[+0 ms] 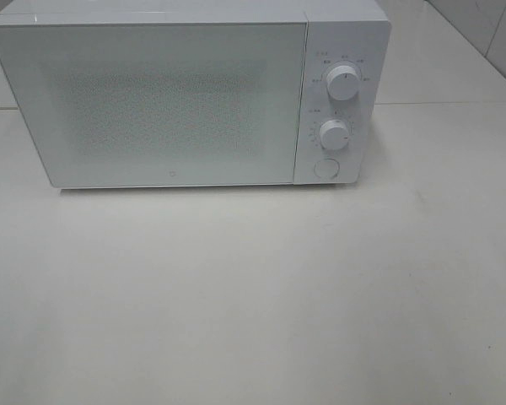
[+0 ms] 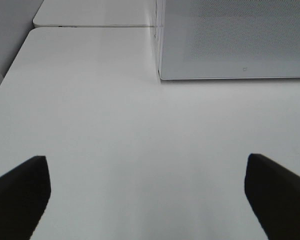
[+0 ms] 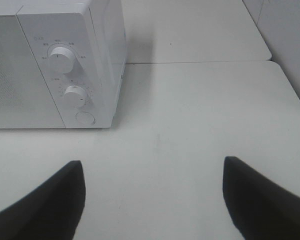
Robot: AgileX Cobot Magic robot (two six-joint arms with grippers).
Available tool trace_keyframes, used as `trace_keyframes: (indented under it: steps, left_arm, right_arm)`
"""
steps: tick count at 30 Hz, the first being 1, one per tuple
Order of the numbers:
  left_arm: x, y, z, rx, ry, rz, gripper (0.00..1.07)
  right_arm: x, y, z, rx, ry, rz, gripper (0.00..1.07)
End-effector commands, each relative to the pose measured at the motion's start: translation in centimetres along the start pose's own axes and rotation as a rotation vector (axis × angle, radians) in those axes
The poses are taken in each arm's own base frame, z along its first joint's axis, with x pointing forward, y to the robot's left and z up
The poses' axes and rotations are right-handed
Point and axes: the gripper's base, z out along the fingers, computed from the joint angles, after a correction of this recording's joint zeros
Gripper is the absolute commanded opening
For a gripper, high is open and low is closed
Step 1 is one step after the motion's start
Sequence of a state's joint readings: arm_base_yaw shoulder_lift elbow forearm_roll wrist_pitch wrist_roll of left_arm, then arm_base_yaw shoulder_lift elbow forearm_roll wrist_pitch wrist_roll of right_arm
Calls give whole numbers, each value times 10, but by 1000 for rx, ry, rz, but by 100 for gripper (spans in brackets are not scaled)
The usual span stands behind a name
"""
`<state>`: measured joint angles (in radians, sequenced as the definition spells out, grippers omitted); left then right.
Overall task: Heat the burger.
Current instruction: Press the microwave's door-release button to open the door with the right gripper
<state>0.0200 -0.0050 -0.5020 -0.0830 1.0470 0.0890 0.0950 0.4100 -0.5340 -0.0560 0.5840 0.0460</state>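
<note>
The burger is out of view in every frame. A white microwave (image 1: 185, 93) stands at the back of the white table (image 1: 253, 295) with its door shut; two dials (image 1: 343, 84) and a round button (image 1: 325, 168) sit on its right panel. My left gripper (image 2: 147, 192) is open over bare table, short of the microwave's left front corner (image 2: 160, 75). My right gripper (image 3: 152, 192) is open too, with nothing between its fingers, short of the control panel (image 3: 70, 85). Neither arm shows in the high view.
A second white table (image 3: 190, 30) joins behind the microwave, with a seam running across. A wall (image 3: 290, 40) rises to the right of the tables. The left edge of the table (image 2: 10, 75) drops off beside the left gripper.
</note>
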Motion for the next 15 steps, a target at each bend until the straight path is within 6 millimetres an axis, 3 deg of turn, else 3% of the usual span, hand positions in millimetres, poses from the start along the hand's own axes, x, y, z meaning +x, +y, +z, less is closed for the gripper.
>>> trace_keyframes:
  steps: [1,6,15]
  left_arm:
    - [1,-1,-2,4,-30,-9,103]
    - [1,-1,-2,4,-30,-9,103]
    - [1,-1,-2,4,-30,-9,103]
  right_arm:
    - [-9,0,18,2,8,-10,76]
    - [-11,2,36,-5,5,-9,76]
    - [9,5,75,-24,-121,-34,76]
